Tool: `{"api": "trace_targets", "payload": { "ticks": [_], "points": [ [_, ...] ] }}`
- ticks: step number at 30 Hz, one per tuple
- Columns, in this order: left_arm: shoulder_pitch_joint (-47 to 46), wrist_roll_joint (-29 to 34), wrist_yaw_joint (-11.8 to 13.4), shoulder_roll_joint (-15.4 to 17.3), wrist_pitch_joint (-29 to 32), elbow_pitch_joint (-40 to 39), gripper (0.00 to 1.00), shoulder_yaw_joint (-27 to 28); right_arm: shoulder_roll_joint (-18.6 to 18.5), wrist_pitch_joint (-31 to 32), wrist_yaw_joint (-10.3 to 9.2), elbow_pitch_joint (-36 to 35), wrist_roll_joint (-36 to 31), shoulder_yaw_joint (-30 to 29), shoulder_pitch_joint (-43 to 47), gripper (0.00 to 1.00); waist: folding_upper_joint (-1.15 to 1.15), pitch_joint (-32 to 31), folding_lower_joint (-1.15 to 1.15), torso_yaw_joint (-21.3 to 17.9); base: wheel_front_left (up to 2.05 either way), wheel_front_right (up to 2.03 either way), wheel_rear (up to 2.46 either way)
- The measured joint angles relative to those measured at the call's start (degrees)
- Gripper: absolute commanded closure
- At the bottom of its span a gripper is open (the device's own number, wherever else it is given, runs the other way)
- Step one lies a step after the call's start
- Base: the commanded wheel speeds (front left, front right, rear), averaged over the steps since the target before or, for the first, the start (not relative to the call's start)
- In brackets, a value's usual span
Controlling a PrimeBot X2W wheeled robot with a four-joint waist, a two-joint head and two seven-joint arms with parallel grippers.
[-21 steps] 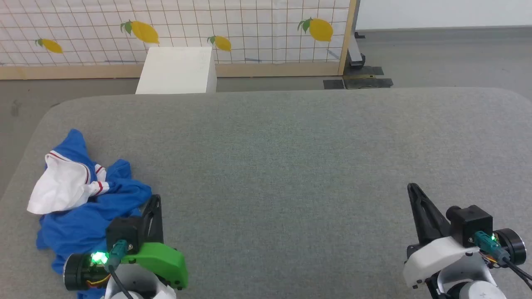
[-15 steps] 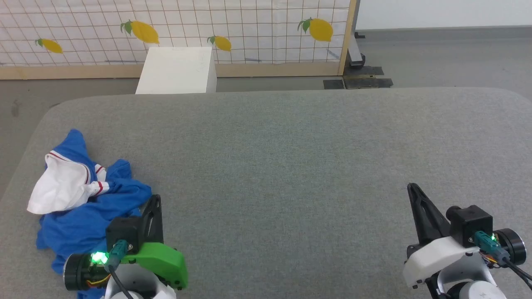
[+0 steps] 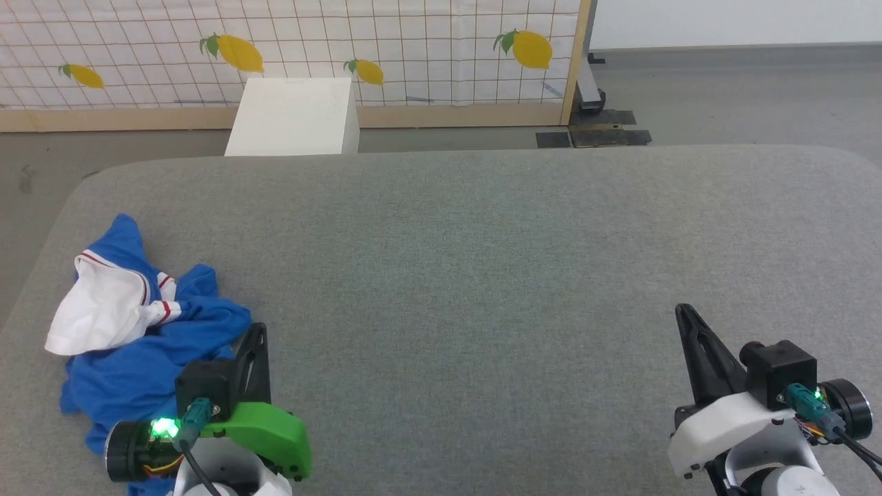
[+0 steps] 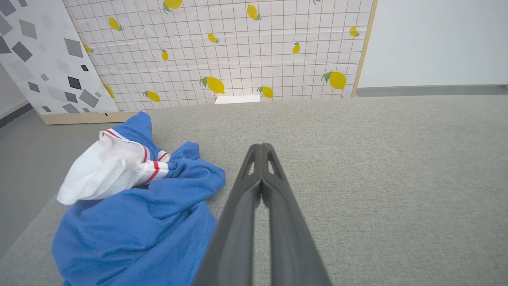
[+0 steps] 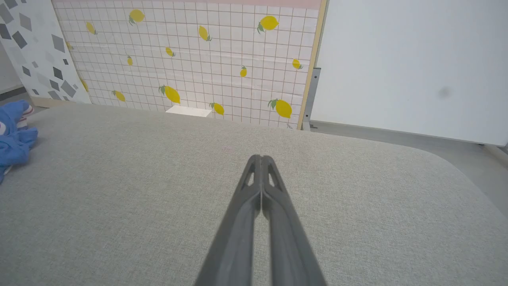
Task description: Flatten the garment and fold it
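The garment [image 3: 138,324] lies crumpled in a heap at the near left of the grey table [image 3: 482,262]: bright blue cloth with a white, red-striped sleeve panel on top. The left wrist view shows the garment [image 4: 135,214] just left of my fingers. My left gripper [image 3: 258,329] stands at the heap's right edge, shut and empty, its fingers pressed together [image 4: 260,147]. My right gripper [image 3: 682,310] rests far to the right over bare table, also shut with nothing in it [image 5: 260,157]. A bit of the blue garment [image 5: 14,139] shows at the far left of the right wrist view.
A white box [image 3: 293,117] stands on the floor beyond the table's far edge. Behind it is a lemon-patterned grid screen [image 3: 289,48] with a wooden frame. Grey floor surrounds the table, whose corners are rounded.
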Motion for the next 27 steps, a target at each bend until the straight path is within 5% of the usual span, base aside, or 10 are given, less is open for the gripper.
{"api": "trace_targets", "payload": {
  "ticks": [27],
  "points": [
    [0.0,0.0,0.0,0.0,0.0,0.0,1.0,-0.01,0.0,0.0,0.0,0.0,0.0,0.0,0.0,1.0,0.0,0.0,0.0,0.0,0.0,0.0,0.0]
  ]
}}
